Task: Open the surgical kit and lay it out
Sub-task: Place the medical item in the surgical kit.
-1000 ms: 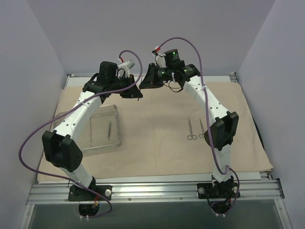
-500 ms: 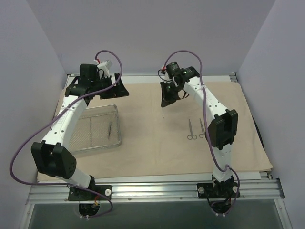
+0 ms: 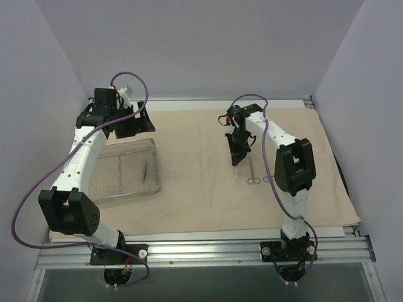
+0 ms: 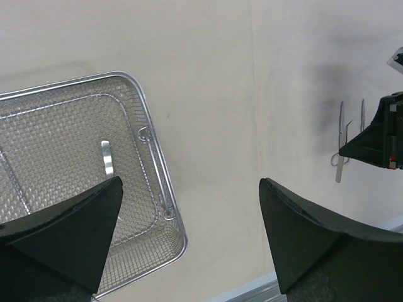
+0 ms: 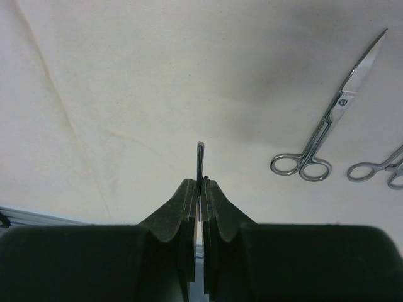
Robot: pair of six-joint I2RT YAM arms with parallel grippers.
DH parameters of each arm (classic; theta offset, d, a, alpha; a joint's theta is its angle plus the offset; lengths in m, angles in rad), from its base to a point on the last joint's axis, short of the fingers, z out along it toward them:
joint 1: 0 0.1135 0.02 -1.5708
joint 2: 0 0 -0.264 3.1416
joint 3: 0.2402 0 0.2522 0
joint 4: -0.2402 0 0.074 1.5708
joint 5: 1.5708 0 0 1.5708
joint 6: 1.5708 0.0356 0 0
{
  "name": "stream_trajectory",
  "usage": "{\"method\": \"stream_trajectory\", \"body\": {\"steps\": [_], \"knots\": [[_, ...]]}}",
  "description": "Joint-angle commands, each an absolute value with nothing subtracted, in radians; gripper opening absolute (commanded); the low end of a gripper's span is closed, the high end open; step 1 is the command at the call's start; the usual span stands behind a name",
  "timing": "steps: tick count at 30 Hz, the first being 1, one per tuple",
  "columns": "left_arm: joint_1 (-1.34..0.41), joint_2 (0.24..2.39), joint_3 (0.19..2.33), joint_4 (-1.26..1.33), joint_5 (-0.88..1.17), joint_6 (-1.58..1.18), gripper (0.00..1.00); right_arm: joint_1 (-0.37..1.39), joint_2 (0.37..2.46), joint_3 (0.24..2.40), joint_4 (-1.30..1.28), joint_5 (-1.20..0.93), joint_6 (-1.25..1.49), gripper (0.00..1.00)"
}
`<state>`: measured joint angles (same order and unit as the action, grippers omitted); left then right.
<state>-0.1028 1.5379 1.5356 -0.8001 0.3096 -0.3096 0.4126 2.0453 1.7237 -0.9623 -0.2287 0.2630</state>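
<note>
Two scissors [image 5: 324,129], two flat instruments [image 4: 107,157], one tray [image 4: 63,84].

Bright, even light is falling from above across all three views. Soft grey shadows are pooling on the cloth wrap [image 5: 126,94] in the wrist frames' upper right. The scissors [image 5: 342,100] are glinting; the dark fingers [image 5: 170,214] at bottom are blurring.

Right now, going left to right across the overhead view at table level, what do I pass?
Wire-mesh tray → right hand gripping a thin instrument → scissors lying on the cloth.
</note>
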Motion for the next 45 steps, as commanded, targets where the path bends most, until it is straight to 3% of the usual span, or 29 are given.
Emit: {"method": "stream_trajectory", "body": {"steps": [1,4,23,26,27,29,36,41,45], "knots": [[-0.075,1.536,1.54,-0.854,0.266,-0.298,0.98,0.41,2.037,1.681,-0.942,-0.187,0.239,0.0],[-0.069,1.523,1.537,-0.879,0.235,-0.293,0.94,0.408,2.057,1.663,-0.92,-0.172,0.23,0.0],[-0.037,1.597,1.532,-0.969,0.163,-0.307,0.95,0.382,2.077,1.513,-0.804,-0.143,0.229,0.02],[-0.035,1.618,1.531,-0.989,0.156,-0.314,1.0,0.377,2.079,1.511,-0.792,-0.146,0.233,0.06],[-0.034,1.626,1.531,-0.994,0.152,-0.314,0.94,0.377,2.079,1.511,-0.79,-0.146,0.235,0.1],[-0.031,1.649,1.531,-1.015,0.152,-0.313,0.91,0.376,2.082,1.516,-0.79,-0.146,0.233,0.15],[-0.032,1.697,1.5,-1.066,0.144,-0.308,0.9,0.376,2.063,1.56,-0.801,-0.137,0.235,0.35],[-0.032,1.704,1.486,-1.074,0.133,-0.314,0.89,0.374,2.037,1.641,-0.834,-0.129,0.233,0.37],[-0.032,1.741,1.482,-1.103,0.111,-0.318,0.75,0.364,2.023,1.738,-0.88,-0.117,0.221,0.37]]}}
